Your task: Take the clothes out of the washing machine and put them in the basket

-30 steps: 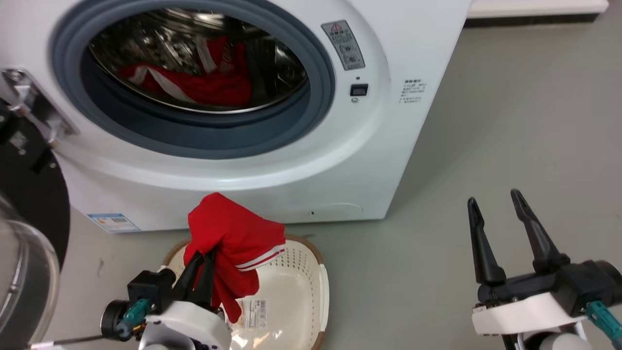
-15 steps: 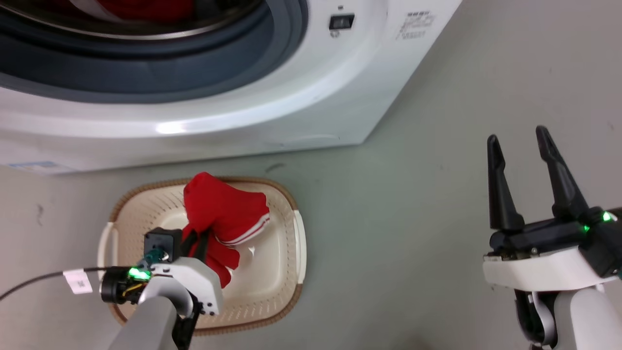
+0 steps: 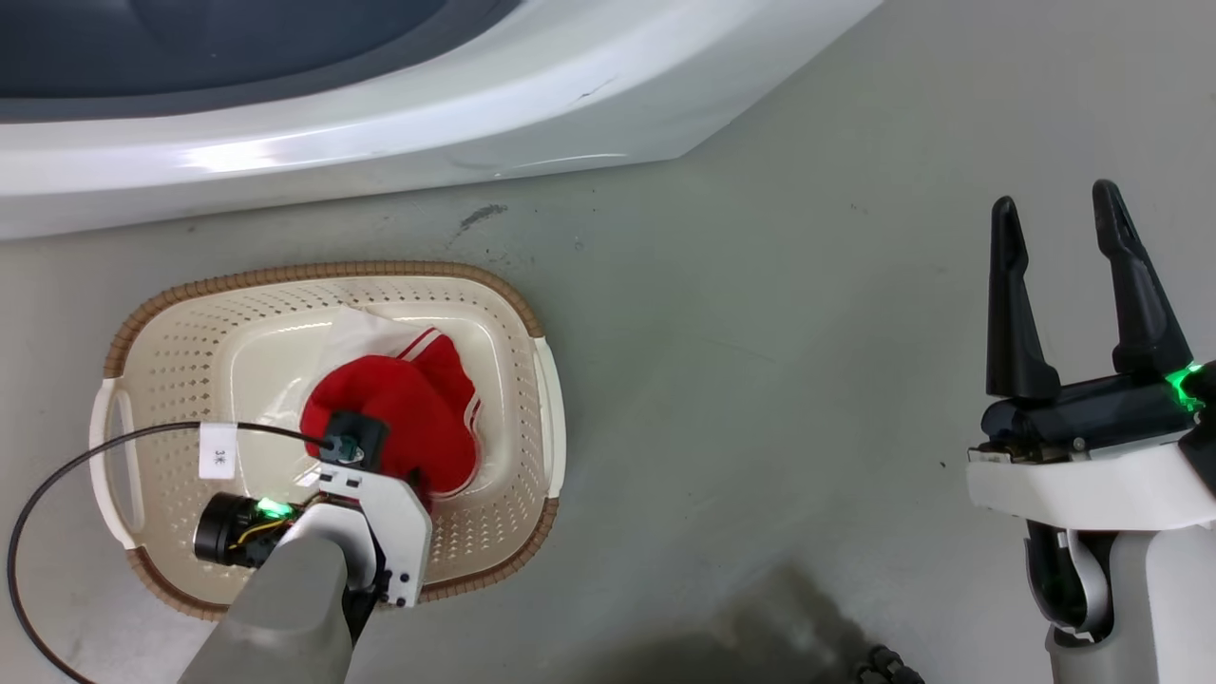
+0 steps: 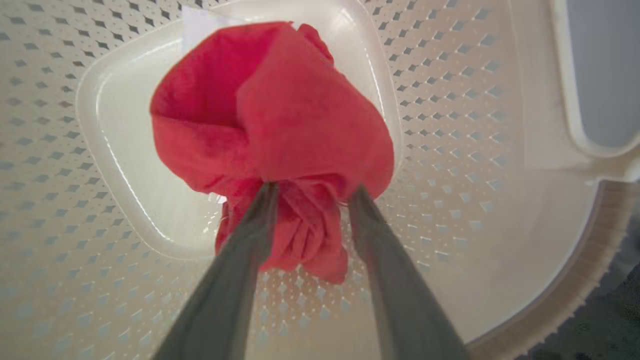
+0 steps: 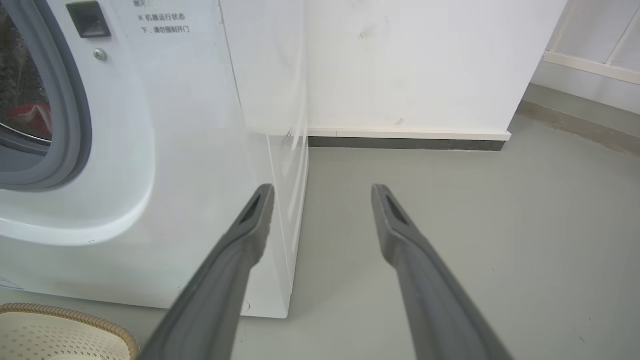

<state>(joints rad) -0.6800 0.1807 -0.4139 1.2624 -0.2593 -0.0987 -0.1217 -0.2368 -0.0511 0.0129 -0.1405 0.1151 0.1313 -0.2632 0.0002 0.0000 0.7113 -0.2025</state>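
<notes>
A red garment with white stripe trim point(image 3: 399, 418) lies bunched on the floor of the cream basket point(image 3: 313, 271), which stands on the floor in front of the washing machine point(image 3: 380, 114). My left gripper point(image 4: 311, 189) reaches down into the basket point(image 4: 475, 150). Its fingers stand apart, with a wad of the red garment point(image 4: 280, 115) between and around the tips. My right gripper point(image 3: 1054, 214) hovers open and empty over bare floor to the right, well clear of the basket. In the right wrist view, more red clothes point(image 5: 32, 120) show inside the drum of the washing machine point(image 5: 190, 125).
A black cable with a white tag point(image 3: 218, 449) loops from my left wrist over the basket's left side. The right gripper point(image 5: 322, 192) faces the machine's right front corner, with a white wall and dark baseboard point(image 5: 400, 144) behind. Grey floor stretches right of the basket point(image 5: 60, 320).
The head camera has tilted down, so most of the porthole has left the view. My left gripper has lowered the red garment into the basket and its fingers have spread. The right gripper stays open.
</notes>
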